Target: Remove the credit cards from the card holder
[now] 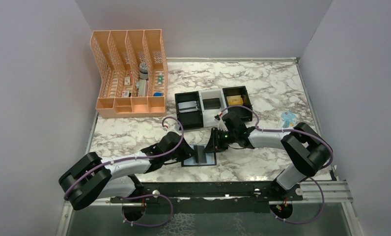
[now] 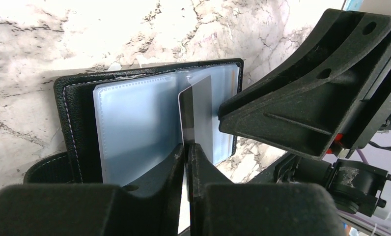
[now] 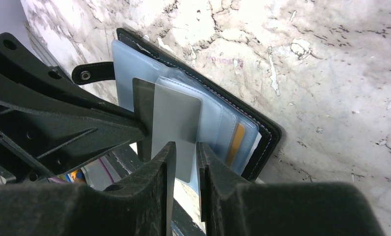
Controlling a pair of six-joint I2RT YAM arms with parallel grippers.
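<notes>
Left claw (image 2: 187, 150) on thin, flat grey card (image 2: 201, 112)

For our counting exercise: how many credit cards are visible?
2. A dark grey card sticks out of the card holder; an orange card sits tucked inside. Others may be hidden.

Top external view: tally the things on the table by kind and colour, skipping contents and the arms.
Black trays: 2
White tray: 1
Peach desk organizer: 1
Card holder: 1
Small blue item: 1
Total: 6
</notes>
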